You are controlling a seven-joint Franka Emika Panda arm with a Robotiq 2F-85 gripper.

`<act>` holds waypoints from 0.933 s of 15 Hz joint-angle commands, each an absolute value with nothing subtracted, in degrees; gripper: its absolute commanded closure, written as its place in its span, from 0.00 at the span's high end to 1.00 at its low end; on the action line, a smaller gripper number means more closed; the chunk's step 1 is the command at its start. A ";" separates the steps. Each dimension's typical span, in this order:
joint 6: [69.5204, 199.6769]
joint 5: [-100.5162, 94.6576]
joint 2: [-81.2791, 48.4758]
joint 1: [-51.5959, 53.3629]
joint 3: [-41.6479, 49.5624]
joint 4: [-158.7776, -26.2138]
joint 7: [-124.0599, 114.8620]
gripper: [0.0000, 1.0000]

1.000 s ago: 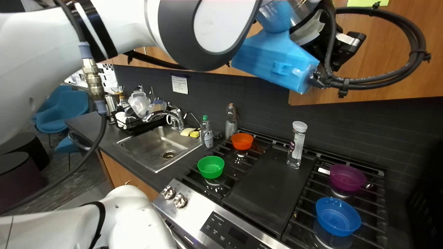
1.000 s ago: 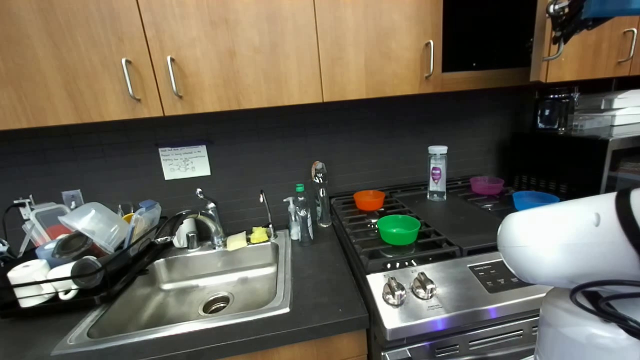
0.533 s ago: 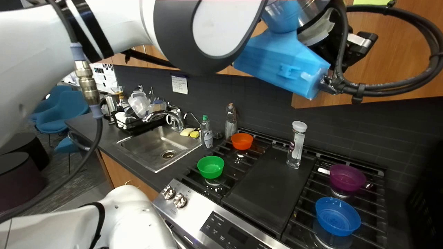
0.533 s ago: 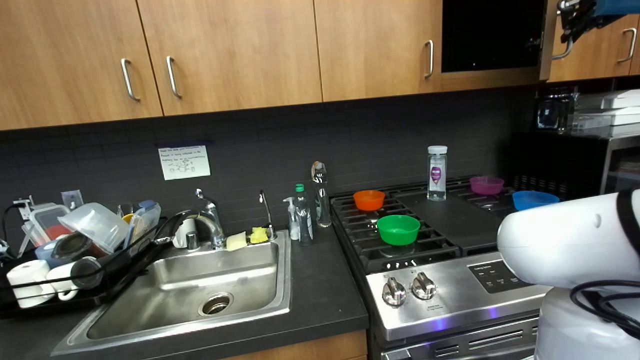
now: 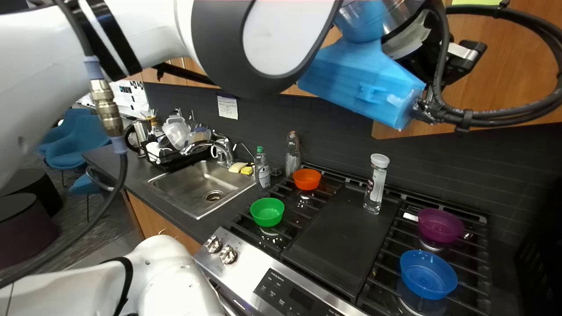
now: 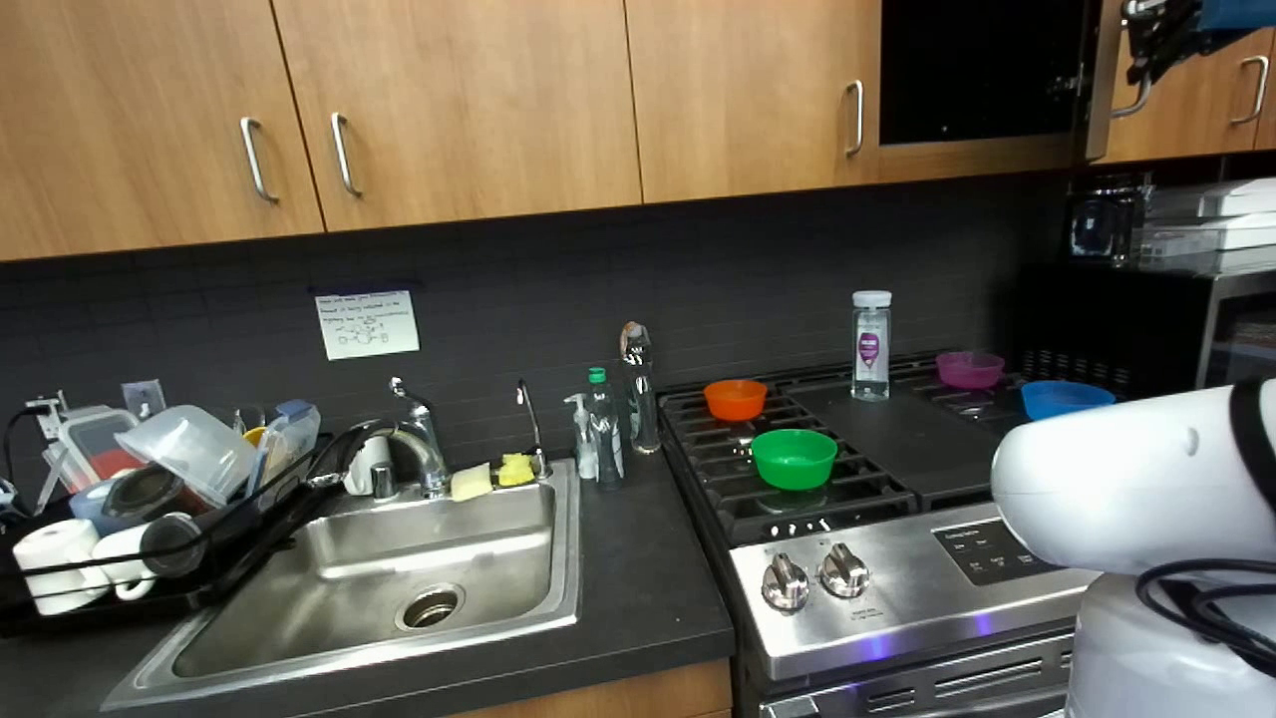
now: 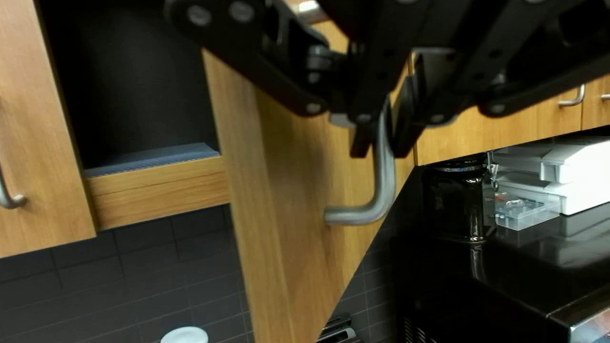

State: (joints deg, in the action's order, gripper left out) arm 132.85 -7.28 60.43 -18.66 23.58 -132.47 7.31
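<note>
My gripper [image 7: 383,143] is shut on the silver handle [image 7: 385,186] of a wooden cabinet door [image 7: 305,247] in the wrist view. The handle passes between the fingertips. The door stands ajar, with the dark cabinet interior [image 7: 128,81] showing to its left and a blue-grey flat item [image 7: 152,159] on its floor. In an exterior view the gripper [image 6: 1146,62] is at the upper right, at the handle [image 6: 1134,104]; the rest of the hand is cut off. In an exterior view the blue wrist cover [image 5: 364,87] shows before the door [image 5: 505,83]; the fingertips are hidden there.
Below are the stove griddle [image 5: 338,241], a clear bottle [image 5: 376,184], and green [image 5: 267,211], orange [image 5: 307,179], purple [image 5: 440,225] and blue [image 5: 428,275] bowls. A dark jar [image 7: 455,205] and white boxes [image 7: 581,176] stand on a black appliance [image 7: 514,257].
My gripper has moved right in both exterior views with the handle held. The cabinet door has swung wider open. The bowls and bottle have not moved.
</note>
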 commanded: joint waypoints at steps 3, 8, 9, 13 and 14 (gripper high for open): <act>128.68 -6.21 63.67 -20.03 23.84 -132.58 6.88 0.04; 128.44 -6.43 64.14 -20.34 24.24 -132.48 7.61 0.40; 127.48 -6.36 64.45 -20.40 24.27 -132.47 7.34 0.45; 123.42 -6.59 66.87 -19.87 24.45 -131.65 6.95 0.72; 122.89 -6.60 67.52 -19.95 24.06 -131.86 6.44 0.78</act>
State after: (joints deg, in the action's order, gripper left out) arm 125.26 -7.23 66.05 -20.02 24.57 -132.30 7.29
